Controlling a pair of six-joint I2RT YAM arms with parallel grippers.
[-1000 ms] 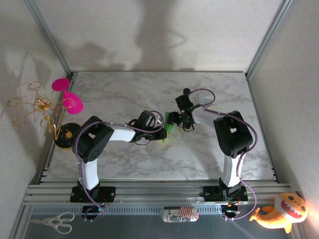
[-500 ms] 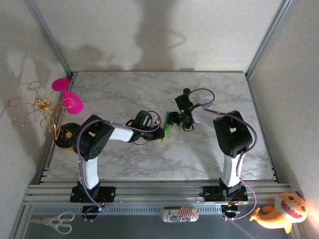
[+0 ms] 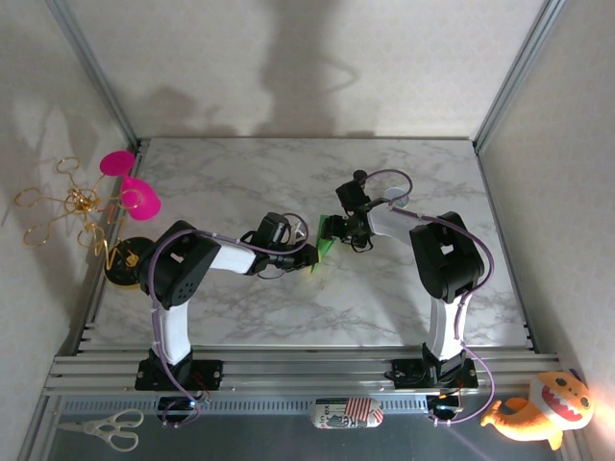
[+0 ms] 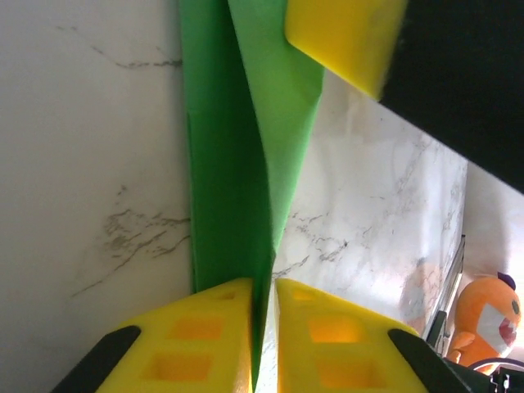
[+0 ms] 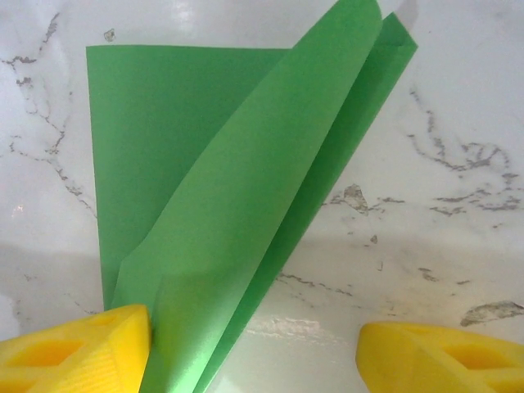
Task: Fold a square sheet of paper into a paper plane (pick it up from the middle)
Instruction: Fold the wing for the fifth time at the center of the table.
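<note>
Since a second ago, the left arm's wrist has been edging a little leftward, while the right arm is staying almost where it was. Both grippers are meeting near the middle of the marble table (image 3: 240, 182), with the sheet of paper (image 3: 326, 249) lying between them as a small folded green shape.

In the left wrist view, the left gripper (image 4: 263, 296) is sitting loosely around the sheet of paper (image 4: 229, 164): its yellow pads are standing nearly together, and the paper's creased edge is running down into the thin slit between them. One yellow finger (image 4: 344, 33) of the other arm is showing at the paper's far end.

In the right wrist view, the right gripper (image 5: 254, 348) is standing wide open and gripping nothing. One finger is touching the paper's edge and the other is sitting over bare marble, well apart. Here the upper flaps of the paper (image 5: 205, 188) are lifting off the layer lying flat on the table.
</note>
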